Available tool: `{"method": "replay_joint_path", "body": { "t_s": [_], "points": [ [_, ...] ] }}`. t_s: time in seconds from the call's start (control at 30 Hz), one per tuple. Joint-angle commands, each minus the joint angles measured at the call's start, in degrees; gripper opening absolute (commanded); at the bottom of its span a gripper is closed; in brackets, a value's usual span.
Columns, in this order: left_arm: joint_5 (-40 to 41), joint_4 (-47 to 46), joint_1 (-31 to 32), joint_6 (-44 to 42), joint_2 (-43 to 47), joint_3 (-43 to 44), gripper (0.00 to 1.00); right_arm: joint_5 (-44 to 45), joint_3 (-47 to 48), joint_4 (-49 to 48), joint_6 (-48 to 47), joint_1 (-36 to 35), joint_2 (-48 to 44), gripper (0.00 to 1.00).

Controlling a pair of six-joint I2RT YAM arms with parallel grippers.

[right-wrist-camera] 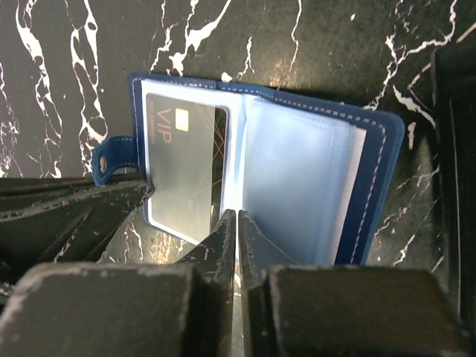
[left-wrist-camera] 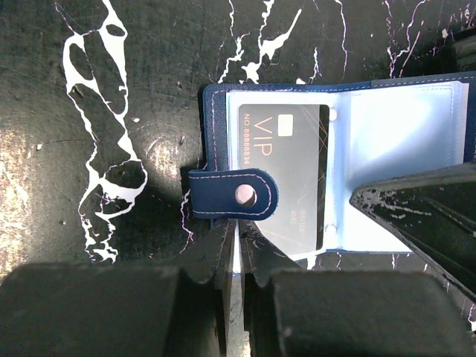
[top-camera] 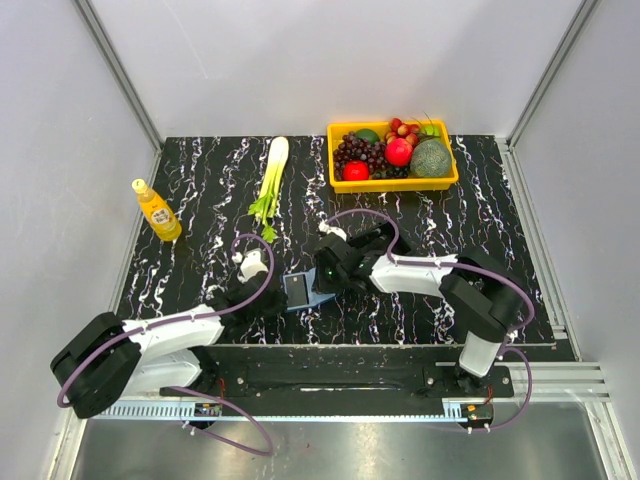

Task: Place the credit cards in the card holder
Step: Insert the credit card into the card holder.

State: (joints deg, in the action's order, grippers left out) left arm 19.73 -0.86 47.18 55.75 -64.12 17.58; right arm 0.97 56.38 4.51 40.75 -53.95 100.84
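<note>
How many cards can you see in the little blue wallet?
1. A black VIP card sits inside the open card holder, on the half beside the snap strap. Others may be hidden.

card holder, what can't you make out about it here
top view: card holder too small for detail
left wrist: right gripper covers its right page
right wrist: card's small print blurred; whether the right gripper grips anything is hidden by its own fingers
</note>
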Motion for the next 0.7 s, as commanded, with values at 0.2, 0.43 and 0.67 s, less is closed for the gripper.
{"method": "replay_joint_path", "body": {
  "t_s": [0.2, 0.43, 0.67],
  "points": [
    [0.23, 1.48, 0.11, -1.43, 0.31, 0.79, 0.11, 2.11, 7.25, 2.43, -3.84, -0.1, 5.68, 0.0],
    [-0.65, -0.89, -0.07, -1.52, 1.45, 0.17, 0.18, -0.8, 7.16, 1.29, -3.75, -0.89, 6.65, 0.0],
    [-1.53, -2.65, -0.07, -2.04, 1.63, -0.09, 0.21, 1.37, 11.46, 6.19, -5.51, -3.7, 8.67, 0.0]
  ]
}}
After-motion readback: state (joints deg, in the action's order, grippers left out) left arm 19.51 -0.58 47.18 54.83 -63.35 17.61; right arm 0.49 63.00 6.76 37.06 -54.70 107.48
